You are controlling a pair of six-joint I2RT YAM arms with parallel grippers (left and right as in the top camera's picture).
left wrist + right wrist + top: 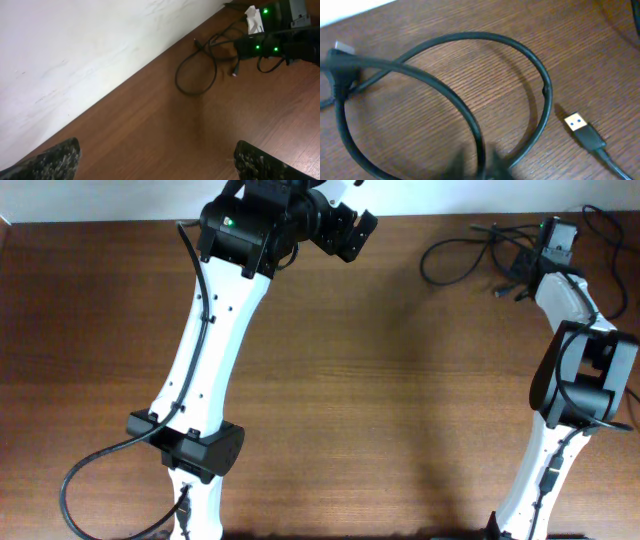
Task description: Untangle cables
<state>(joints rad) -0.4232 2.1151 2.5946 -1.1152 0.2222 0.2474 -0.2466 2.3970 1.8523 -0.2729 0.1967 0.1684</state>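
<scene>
Two arms are seen at one wooden table (380,380). The cables (470,36) are found tangled at the far right, beneath the right gripper (522,272), whose fingers are slightly open. Two plug ends (577,122) are counted. The left gripper's (157,160) fingers are spread wide, with nothing between them.

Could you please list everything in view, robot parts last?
cables: several, black, tangled at the table's far right
USB plug: one, silver with blue insert, beside a cable loop
table: one, brown, under everything
wall: one, white, beyond the far edge
base cord: one, thick black, near left corner
left arm: one, white and black, left side
right arm: one, white and black, right side
left tool: one, dark, open, near the wall
right tool: one, dark, at the cables
</scene>
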